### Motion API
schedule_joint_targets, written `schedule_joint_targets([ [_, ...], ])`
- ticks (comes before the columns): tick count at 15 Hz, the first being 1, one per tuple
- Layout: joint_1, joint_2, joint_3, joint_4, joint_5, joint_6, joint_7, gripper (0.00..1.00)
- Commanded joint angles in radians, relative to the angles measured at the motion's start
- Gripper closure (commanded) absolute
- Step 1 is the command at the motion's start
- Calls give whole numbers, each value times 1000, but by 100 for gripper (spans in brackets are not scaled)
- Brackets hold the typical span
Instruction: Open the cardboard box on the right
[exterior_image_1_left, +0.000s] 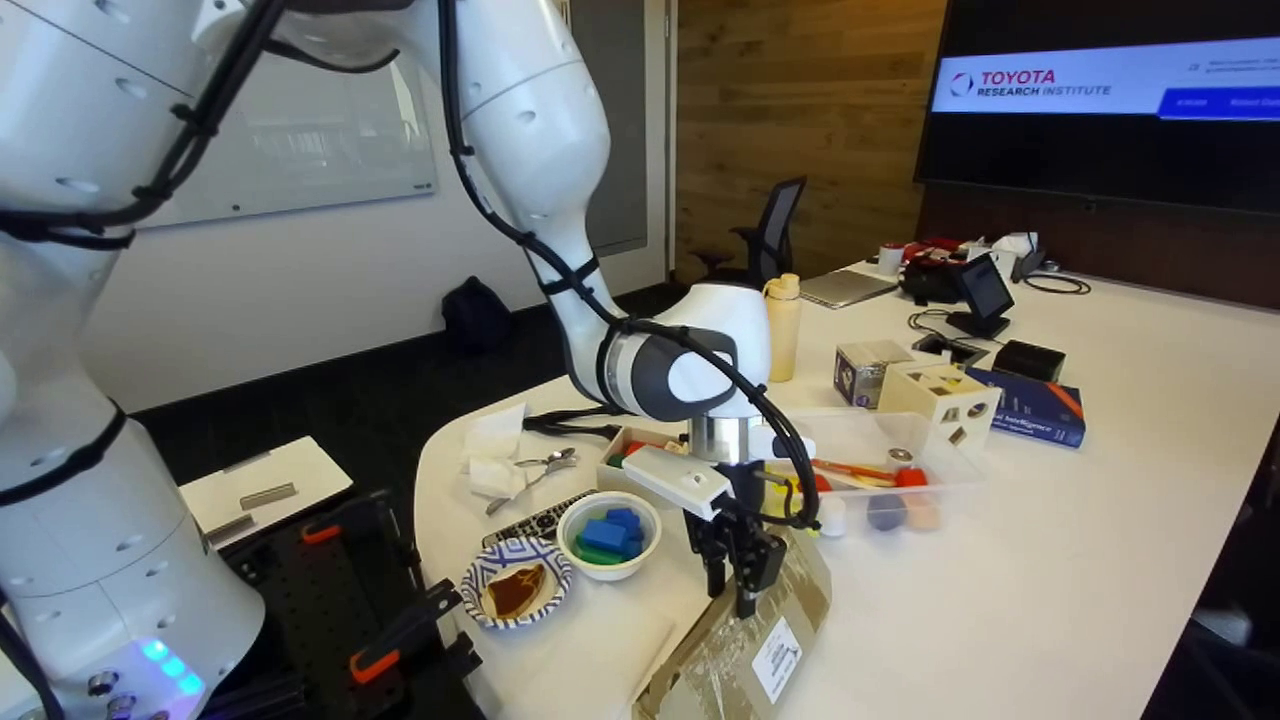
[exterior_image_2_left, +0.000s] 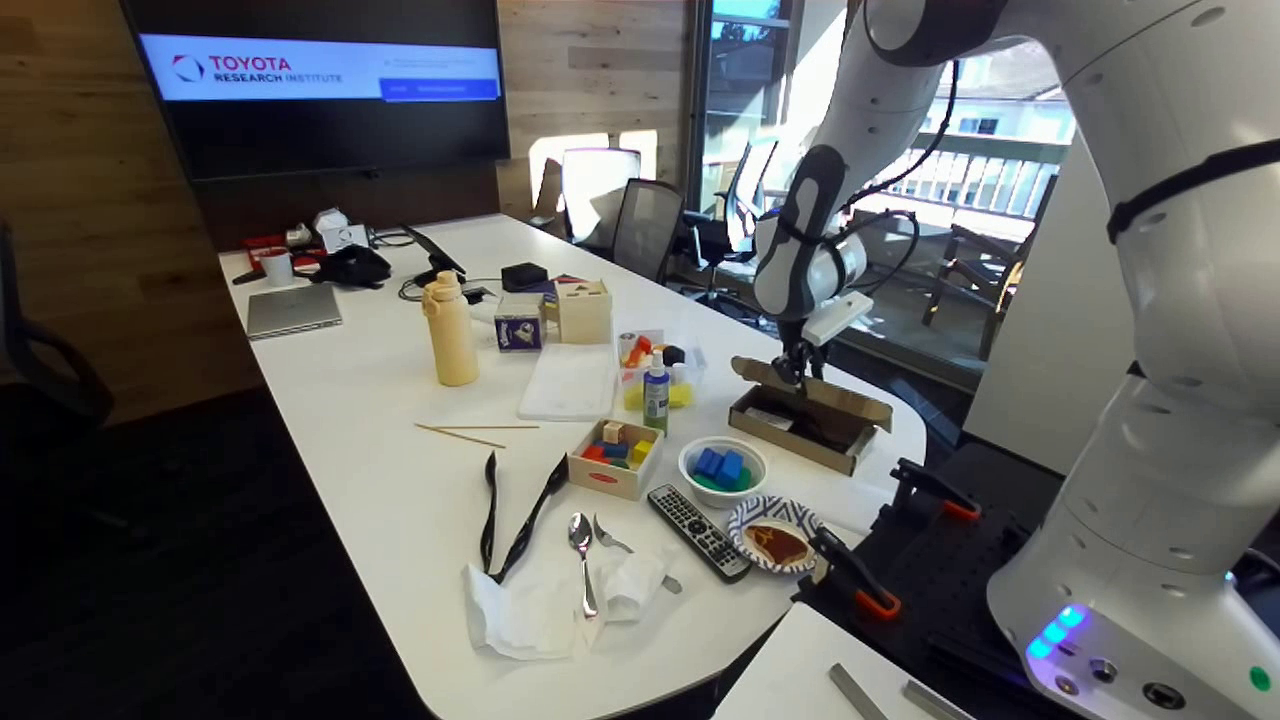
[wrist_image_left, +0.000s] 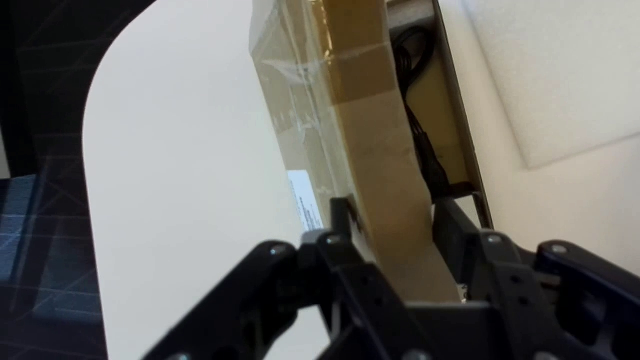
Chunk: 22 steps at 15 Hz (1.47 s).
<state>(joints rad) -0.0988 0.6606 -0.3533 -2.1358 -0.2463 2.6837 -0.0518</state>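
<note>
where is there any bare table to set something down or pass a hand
A wide patch: the bare table bordered by the cardboard box, the book and the window-side edge. Another lies among the laptop, bottle, chopsticks and the opposite edge. Crowded: bowl, plate, remote and block box sit close together, and the gripper is at the cardboard box.

Tan cardboard box (exterior_image_1_left: 733, 645) (white label (exterior_image_1_left: 777, 658))
</note>
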Motion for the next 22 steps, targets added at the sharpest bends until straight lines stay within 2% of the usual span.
schedule_joint_targets([
  [1, -44, -42, 30, 28, 8, -49, -8, 28],
  [2, -42, -43, 22, 35, 3, -44, 5, 27],
  [5, -32, -41, -3, 46, -10, -18, 49, 6],
  [7, -17, -34, -29, 53, -22, -1, 94, 0],
  [13, 39, -12, -108, 62, -64, 28, 238, 0],
  [17, 29, -46, -52, 10, -58, -17, 183, 0],
  [19, 64, -15, -53, -11, -77, 1, 222, 0],
  [22, 152, 69, -90, -19, -122, 53, 320, 0],
])
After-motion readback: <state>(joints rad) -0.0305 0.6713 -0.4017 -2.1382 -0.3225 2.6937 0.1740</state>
